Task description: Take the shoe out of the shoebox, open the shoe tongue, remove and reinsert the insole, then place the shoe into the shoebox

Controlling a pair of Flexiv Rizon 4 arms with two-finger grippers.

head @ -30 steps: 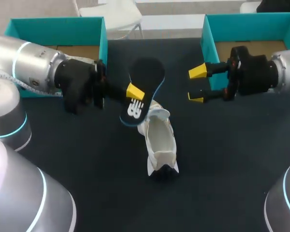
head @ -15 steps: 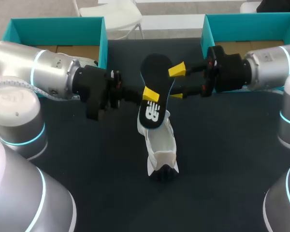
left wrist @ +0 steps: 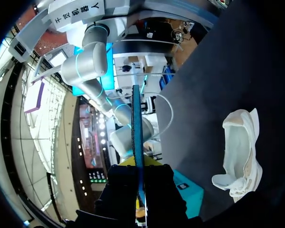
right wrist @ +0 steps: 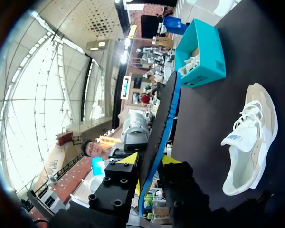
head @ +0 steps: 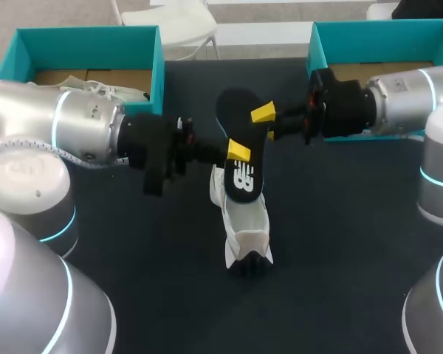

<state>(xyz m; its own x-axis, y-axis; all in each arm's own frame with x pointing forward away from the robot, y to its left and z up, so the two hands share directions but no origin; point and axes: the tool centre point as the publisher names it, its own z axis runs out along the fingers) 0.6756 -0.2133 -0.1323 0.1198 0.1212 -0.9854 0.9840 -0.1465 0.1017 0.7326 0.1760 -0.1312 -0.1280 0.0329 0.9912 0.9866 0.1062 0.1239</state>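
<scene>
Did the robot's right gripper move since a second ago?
Yes. The right gripper slid away from the teal shoebox on its side, toward the middle, and now clamps the insole from both sides.

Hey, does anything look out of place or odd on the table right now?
Only the black insole: it is out of the white shoe, held in the air above it by the left gripper and right gripper. That fits the task; nothing looks damaged.

A black table (head: 340, 243) bears, toward its far left, a second white laced shoe (head: 107, 90).
</scene>
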